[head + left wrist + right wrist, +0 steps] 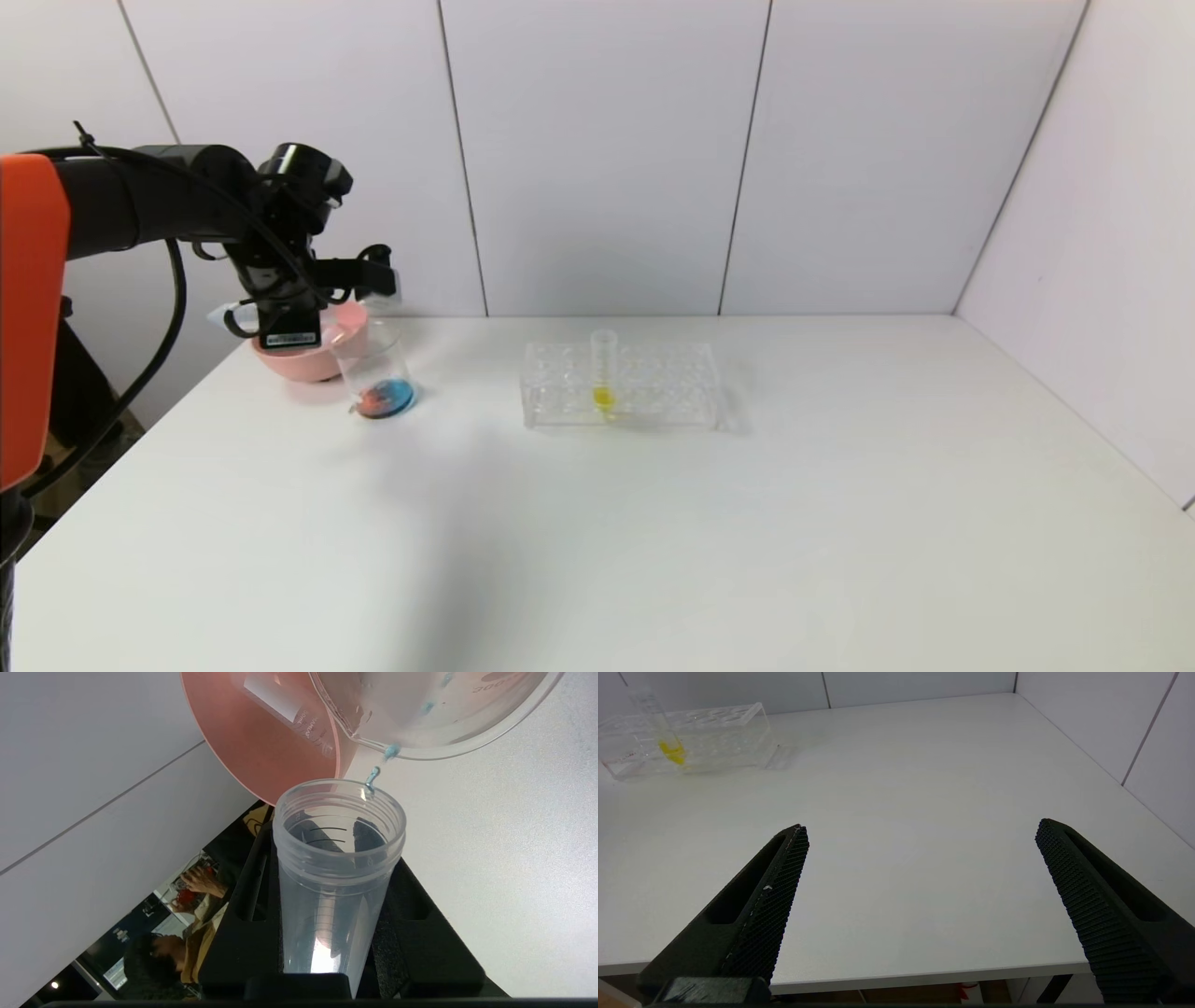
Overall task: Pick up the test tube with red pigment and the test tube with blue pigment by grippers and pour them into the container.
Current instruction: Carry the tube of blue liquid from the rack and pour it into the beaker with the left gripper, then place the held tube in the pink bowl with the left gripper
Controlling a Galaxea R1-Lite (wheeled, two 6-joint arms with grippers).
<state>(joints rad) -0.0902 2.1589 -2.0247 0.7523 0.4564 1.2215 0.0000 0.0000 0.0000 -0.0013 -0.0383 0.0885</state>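
1. Setting: a white table (pixel 653 523) stands in a corner of pale panelled walls (pixel 607 149) divided by thin dark seams; the table's near edge shows in the right wrist view.
2. Left gripper (pixel 373 280): raised over the table's far left corner, its fingers (pixel 420 933) clamped on the test tube with blue pigment (pixel 334 877). The tube is tipped mouth-first toward the container (pixel 375 373); its body looks drained, and a blue drop (pixel 371 777) hangs between its rim and the container's lip.
3. Container: a clear beaker just below the clamped fingers, holding red and blue liquid lying side by side on its base.
4. Pink bowl (pixel 313 350): directly behind the container; through its open mouth in the left wrist view a clear labelled tube (pixel 289 711) lies inside.
5. Tube rack (pixel 621 385): a clear block well away from the left fingers, mid-table, holding one upright tube of yellow liquid (pixel 603 375).
6. Right gripper (pixel 922 833): low at the near table edge, fingers spread wide apart on nothing, the rack far beyond them.
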